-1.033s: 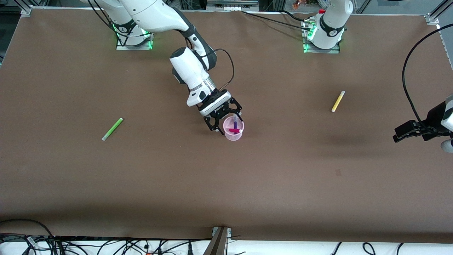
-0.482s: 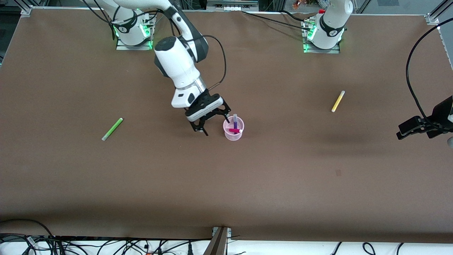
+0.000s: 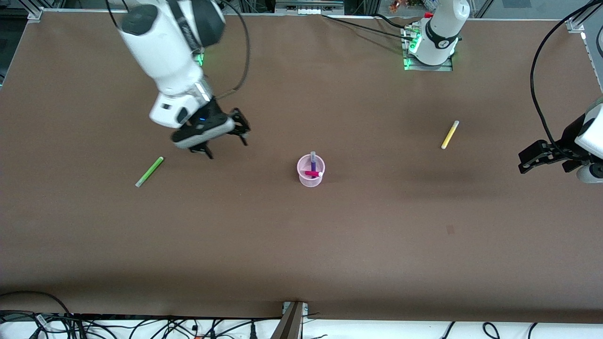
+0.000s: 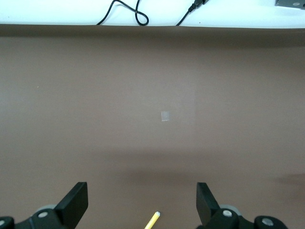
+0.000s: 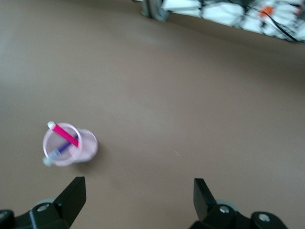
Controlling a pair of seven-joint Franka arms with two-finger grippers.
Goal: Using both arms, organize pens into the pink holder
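Standing mid-table, the small pale pink translucent plastic cup holds the magenta pink marker and the dark purple marker, both leaning inside it. Lime green marker lies flat toward the right arm's end, yellow marker flat toward the left arm's end, both well apart from the cup. Right gripper is up over bare brown tabletop between green marker and cup, jaws wide, empty. Left gripper hangs at the table's edge past the yellow marker, jaws spread, empty
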